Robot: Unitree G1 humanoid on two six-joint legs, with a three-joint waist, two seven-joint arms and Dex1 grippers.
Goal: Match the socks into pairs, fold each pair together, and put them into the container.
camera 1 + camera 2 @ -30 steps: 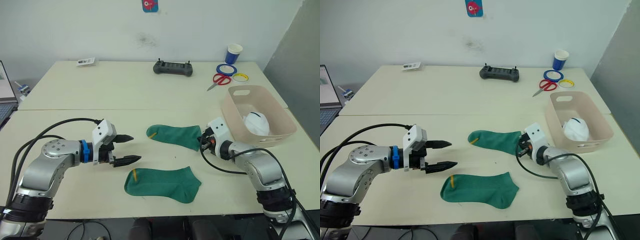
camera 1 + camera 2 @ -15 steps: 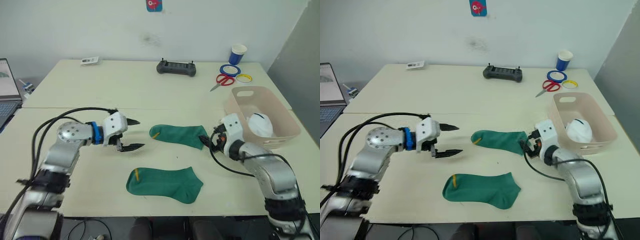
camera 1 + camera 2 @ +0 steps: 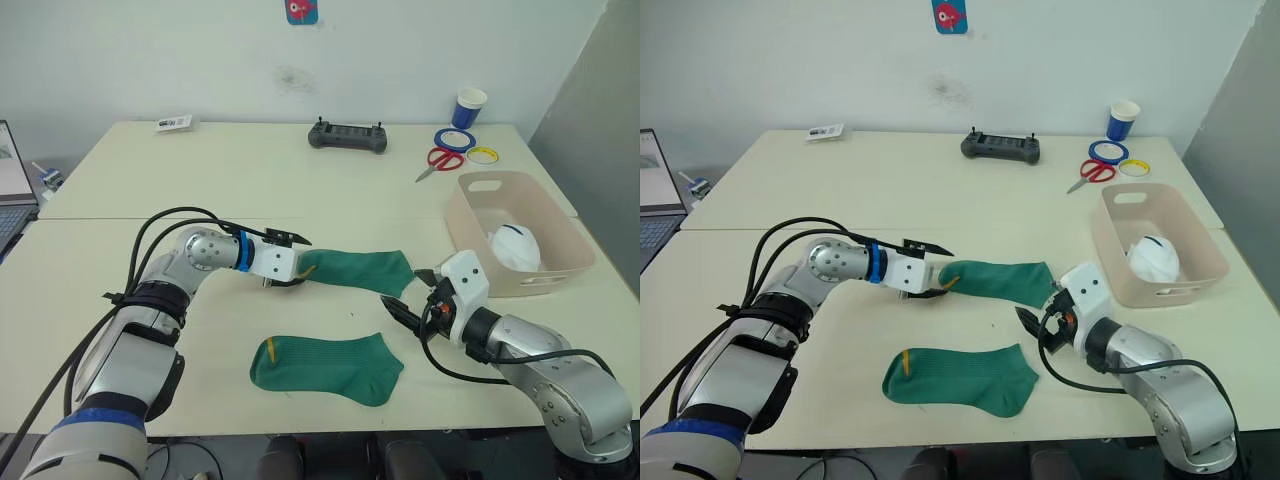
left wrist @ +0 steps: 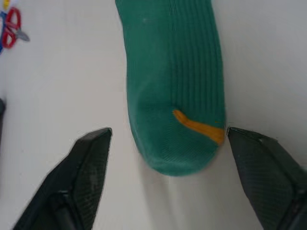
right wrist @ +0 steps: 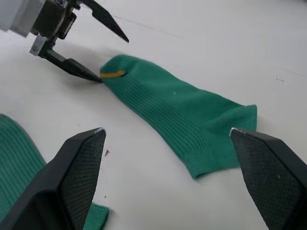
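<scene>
Down at the lower centre of the frame, nearest the camera, one dark green sock [image 3: 327,367] lies flat on the table [image 3: 200,330], its long axis running left to right, yellow mark at its left end. No gripper is on it.

Just right of that, the right gripper [image 3: 400,308] hangs low over the table, fingers spread wide and holding nothing. In its own wrist view the second green sock [image 5: 177,112] stretches away ahead of it, cuff end nearer, close to its fingertips.

Up to the middle of the frame now, and here is the contest: the second green sock [image 3: 355,269] also lies left to right, toe with the yellow mark [image 4: 199,126] pointing at the left gripper [image 3: 292,260]. That gripper is released, jaws parted and straddling the toe, one finger [image 4: 84,177] on each side of it, the sock's length running straight away from the pincer. The left arm looks clearly the nearer one to a grasp; closing on the toe looks like the next move, though the fabric is thin and flat and could slip out.

Further right, the pink-beige container [image 3: 470,225] sits at the table's edge with a white bundle [image 3: 513,246] inside.

Far back: a black controller [image 3: 346,136], red scissors [image 3: 438,160], tape rolls [image 3: 453,138], a blue cup [image 3: 467,107].
</scene>
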